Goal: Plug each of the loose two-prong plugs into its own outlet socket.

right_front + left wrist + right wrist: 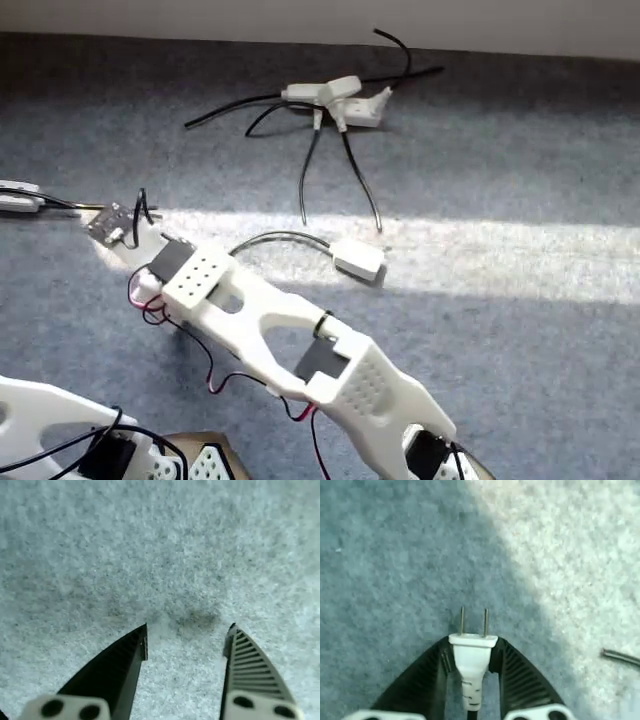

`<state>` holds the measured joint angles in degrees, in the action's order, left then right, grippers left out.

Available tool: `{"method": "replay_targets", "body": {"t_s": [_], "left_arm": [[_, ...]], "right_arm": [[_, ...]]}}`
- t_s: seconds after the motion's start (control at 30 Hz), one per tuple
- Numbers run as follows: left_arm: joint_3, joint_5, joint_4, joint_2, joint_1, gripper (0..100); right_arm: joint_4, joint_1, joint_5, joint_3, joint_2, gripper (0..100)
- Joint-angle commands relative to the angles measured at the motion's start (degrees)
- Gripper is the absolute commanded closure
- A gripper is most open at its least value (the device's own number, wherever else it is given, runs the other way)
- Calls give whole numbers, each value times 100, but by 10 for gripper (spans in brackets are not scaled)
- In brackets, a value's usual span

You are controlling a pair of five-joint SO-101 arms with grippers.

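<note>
A white two-prong plug sits between the black fingers of my right gripper, which is shut on it. Its prongs point away from the wrist over shaded carpet. In the high view the right arm stretches from the bottom right toward the left. A white outlet block with plugs and black cables lies at the back. Another white block on a cord lies mid-floor. My left gripper is open over bare carpet.
Grey carpet covers the floor, crossed by a bright sunlit strip. Two loose black cable ends trail from the back outlet toward the middle. A cable end lies near the right gripper. The left arm is folded at the bottom left.
</note>
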<state>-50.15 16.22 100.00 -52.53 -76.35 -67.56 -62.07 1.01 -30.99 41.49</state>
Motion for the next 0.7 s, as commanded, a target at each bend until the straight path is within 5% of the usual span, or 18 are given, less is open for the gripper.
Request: {"method": "replay_targets", "body": {"t_s": [0.0,0.2,0.37,0.53,0.67], "left_arm": [[-66,-70,53,-286,-13,744],[-40,-62,88,-488,119,744],[119,-26,132,-75,444,743],[1490,466,132,1657,1042,741],[3240,1090,114,3626,1815,741]], "right_arm": [[505,-57,44,-1218,400,974],[4,-4,-510,-3011,1367,804],[-1182,268,-536,-4796,1455,783],[-2475,980,-114,-7064,1455,783],[-3336,1807,369,-7002,1182,783]]}}
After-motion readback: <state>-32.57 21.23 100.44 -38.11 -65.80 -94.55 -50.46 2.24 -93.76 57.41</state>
